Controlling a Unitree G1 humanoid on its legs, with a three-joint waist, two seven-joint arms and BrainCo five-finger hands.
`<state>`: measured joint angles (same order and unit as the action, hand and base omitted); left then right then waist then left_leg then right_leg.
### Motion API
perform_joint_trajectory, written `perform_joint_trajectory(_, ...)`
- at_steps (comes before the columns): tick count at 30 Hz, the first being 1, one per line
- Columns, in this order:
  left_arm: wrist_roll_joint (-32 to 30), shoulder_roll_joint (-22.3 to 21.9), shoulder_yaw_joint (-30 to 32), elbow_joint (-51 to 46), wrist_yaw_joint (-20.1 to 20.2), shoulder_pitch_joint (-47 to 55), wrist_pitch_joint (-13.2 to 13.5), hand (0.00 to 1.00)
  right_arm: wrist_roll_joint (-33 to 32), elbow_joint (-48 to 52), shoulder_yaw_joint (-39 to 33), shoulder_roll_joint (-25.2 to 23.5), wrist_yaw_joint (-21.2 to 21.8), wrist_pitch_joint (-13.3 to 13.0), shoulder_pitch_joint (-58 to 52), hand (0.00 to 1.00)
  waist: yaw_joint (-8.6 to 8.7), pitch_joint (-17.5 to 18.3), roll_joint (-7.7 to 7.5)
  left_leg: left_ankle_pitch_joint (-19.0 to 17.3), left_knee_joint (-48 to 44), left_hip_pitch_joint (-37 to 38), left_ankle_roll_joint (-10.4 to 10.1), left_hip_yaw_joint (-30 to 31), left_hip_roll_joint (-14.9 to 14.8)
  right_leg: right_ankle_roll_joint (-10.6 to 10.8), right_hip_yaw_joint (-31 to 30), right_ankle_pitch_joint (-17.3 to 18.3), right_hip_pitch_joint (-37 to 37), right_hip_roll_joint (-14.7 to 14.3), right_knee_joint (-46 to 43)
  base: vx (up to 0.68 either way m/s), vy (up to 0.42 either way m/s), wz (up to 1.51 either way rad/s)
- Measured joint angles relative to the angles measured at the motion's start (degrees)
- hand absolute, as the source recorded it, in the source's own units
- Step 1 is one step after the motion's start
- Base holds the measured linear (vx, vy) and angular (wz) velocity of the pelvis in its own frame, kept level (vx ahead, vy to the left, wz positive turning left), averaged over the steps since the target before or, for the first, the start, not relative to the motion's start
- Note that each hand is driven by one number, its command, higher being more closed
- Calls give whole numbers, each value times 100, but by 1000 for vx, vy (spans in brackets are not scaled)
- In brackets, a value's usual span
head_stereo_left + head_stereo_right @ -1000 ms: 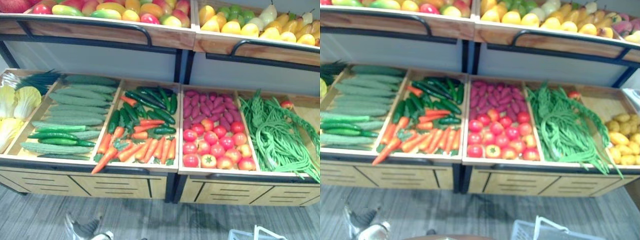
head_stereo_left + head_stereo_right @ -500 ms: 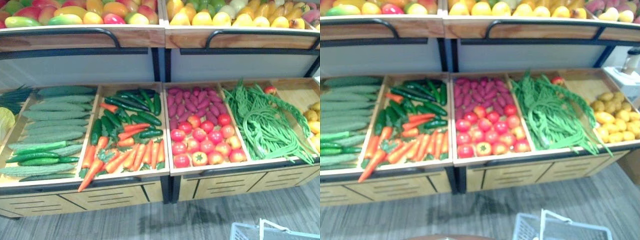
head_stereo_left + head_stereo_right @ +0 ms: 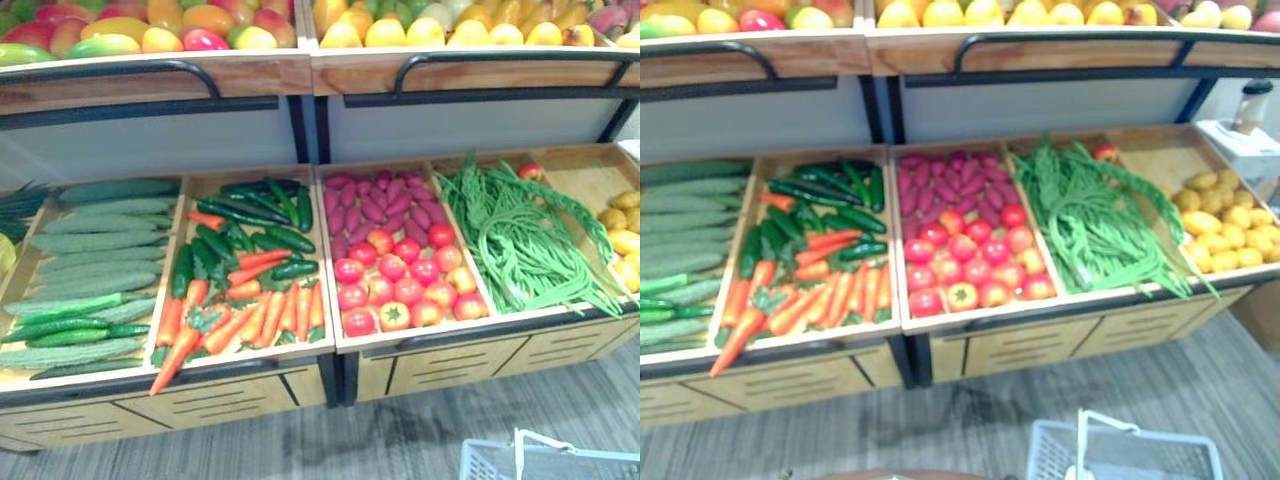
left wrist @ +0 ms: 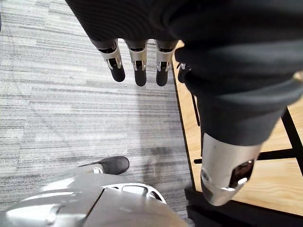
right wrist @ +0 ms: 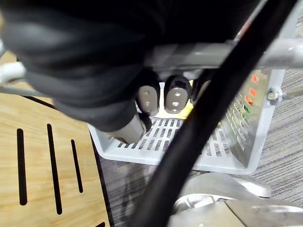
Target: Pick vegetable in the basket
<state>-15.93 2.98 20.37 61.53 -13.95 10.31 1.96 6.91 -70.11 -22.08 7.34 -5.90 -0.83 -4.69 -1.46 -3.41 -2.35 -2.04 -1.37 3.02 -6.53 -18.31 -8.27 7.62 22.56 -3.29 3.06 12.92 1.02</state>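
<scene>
facing wooden produce bins [image 3: 450, 362] over grey floor [image 4: 71, 94]: left hand [image 4: 137, 66] loose-fingered, right hand [image 5: 176, 97] clamped on basket handle [image 5: 213, 53]

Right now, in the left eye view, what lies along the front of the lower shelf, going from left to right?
long green cucumbers → orange carrots → round red tomatoes → green long beans → yellow potatoes

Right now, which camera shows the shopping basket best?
The right wrist view: the basket is close, its slatted floor and walls show, with the right hand curled round its handle. The right eye view shows its rim and handle at the bottom edge; the left eye view, just a corner.
</scene>
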Motion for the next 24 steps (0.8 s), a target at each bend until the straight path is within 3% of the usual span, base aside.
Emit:
perform_joint_trajectory(3, -7, 151, -396, 12, 66, -111, -2, 0, 0, 238, -61, 51, -24, -70, 18, 100, 141, -85, -26, -595, -1051, -445, 92, -220, -71, 107, -419, 266, -635, 259, -841, -72, 100, -42)
perform_joint_trajectory(5, -4, 228, -477, 48, 60, -223, 0, 0, 0, 313, -58, 23, -81, -111, 81, 100, 141, -127, -92, -726, -1194, -573, 109, -496, -71, 140, -687, 82, -849, 274, -800, -84, 145, -79)
perform_joint_trajectory(7, 2, 348, -537, 198, 52, -379, -4, 0, -2, 398, 47, -65, -129, -106, 255, 100, 150, -184, -209, -793, -1201, -641, 237, -987, -84, -47, -1042, -486, -1199, 198, -535, -132, 140, -131)
perform_joint_trajectory(8, -6, 333, -545, 239, 71, -445, -12, 0, -5, 429, 215, -77, -129, -117, 395, 100, 137, -206, -67, -670, -1058, -705, 486, -1414, -272, -349, -1079, -1437, -1299, -67, 123, -226, 97, -160)
perform_joint_trajectory(9, -19, 304, -545, 212, 86, -575, -1, 0, -2, 491, 261, -110, -122, -116, 610, 100, 168, -421, 10, -581, -963, -670, 550, -1833, -478, -728, -478, -1163, -1453, -176, -458, -250, 86, -149)
perform_joint_trajectory(10, -24, 283, -550, 154, 97, -621, 6, 0, -6, 503, 266, -115, -122, -112, 632, 100, 189, -497, 48, -513, -920, -646, 515, -1924, -531, -962, -26, -538, -1605, -105, -1333, -196, 85, -122)
perform_joint_trajectory(11, -51, 311, -641, 50, 134, -603, 38, 0, -15, 435, 275, -130, -142, -99, 627, 100, 193, -582, 40, -368, -709, -413, 540, -2201, -517, -1148, 608, 308, -1661, 156, -2777, -107, 110, -116)
perform_joint_trajectory(12, -50, 371, -684, -5, 174, -530, 31, 0, -18, 306, 357, -133, -137, -92, 567, 100, 179, -520, -72, -380, -783, -342, 578, -2530, -536, -1139, 999, 565, -1545, 404, -3537, -72, 99, -121)
perform_joint_trajectory(13, -50, 411, -682, -5, 183, -513, 26, 0, -18, 261, 408, -148, -140, -93, 571, 100, 185, -500, -148, -424, -900, -343, 618, -2695, -542, -1162, 1114, 596, -1570, 519, -3634, -84, 54, -130)
perform_joint_trajectory(14, -50, 455, -616, 11, 183, -599, -2, 0, -13, 223, 496, -196, -134, -101, 592, 100, 237, -537, -288, -681, -1058, -440, 573, -2834, -554, -1300, 1302, 479, -1568, 265, -3182, -249, -11, -156)
perform_joint_trajectory(15, -50, 332, -498, 113, 197, -577, 1, 0, 2, 171, 503, -165, -138, -119, 671, 100, 51, -448, -44, -487, -697, -429, 644, -2871, -651, -1238, 1040, 506, -1305, -246, -2192, -241, -1, -162)
perform_joint_trajectory(16, -54, 281, -441, 116, 195, -579, 27, 0, 0, 166, 488, -166, -121, -107, 687, 100, 42, -469, -53, -402, -590, -334, 670, -3191, -625, -1300, 1155, 803, -1305, -81, -2768, -201, -9, -139)
perform_joint_trajectory(17, -61, 285, -434, 82, 193, -592, 25, 0, 17, 65, 461, -103, -177, -61, 649, 100, 85, -464, -66, -364, -581, -254, 674, -3398, -544, -1118, 1300, 1118, -1147, 311, -3600, -10, -20, -112)
perform_joint_trajectory(18, -61, 282, -432, 36, 195, -548, 5, 0, -4, -37, 458, -68, -147, -53, 674, 100, 30, -408, -151, -341, -647, -253, 645, -3667, -559, -1027, 1355, 1161, -964, 584, -3787, -29, -104, -115)
perform_joint_trajectory(19, -62, 284, -426, 26, 200, -540, 0, 0, -4, -44, 455, -67, -165, -34, 666, 100, -18, -399, -158, -329, -746, -295, 625, -3826, -628, -1023, 1332, 1159, -935, 671, -3757, -55, -219, -141)
perform_joint_trajectory(20, -66, 295, -432, -31, 211, -552, -7, 0, 0, -27, 465, -96, -143, -34, 705, 100, -15, -395, -163, -326, -969, -429, 625, -4104, -854, -576, 1288, 1160, -920, 574, -3271, -73, -248, -101)
perform_joint_trajectory(21, -67, 296, -429, -43, 216, -554, -11, 0, -1, -27, 461, -105, -139, -40, 710, 100, -4, -400, -155, -317, -995, -454, 631, -4140, -904, -550, 1301, 1194, -919, 492, -3138, -83, -310, -114)
perform_joint_trajectory(23, -78, 283, -427, -47, 275, -548, -16, 0, -6, -4, 453, -75, -159, -40, 674, 100, -12, -329, -39, -54, -950, -455, 554, -4418, -1061, -560, 1233, 1211, -720, -104, -2076, -101, -297, -90)
perform_joint_trajectory(24, -78, 264, -431, -49, 289, -559, -14, 0, -5, -11, 463, -61, -159, -34, 631, 100, 0, -321, -16, -12, -948, -437, 556, -4448, -1099, -560, 1212, 1211, -654, -194, -1876, -96, -281, -64)
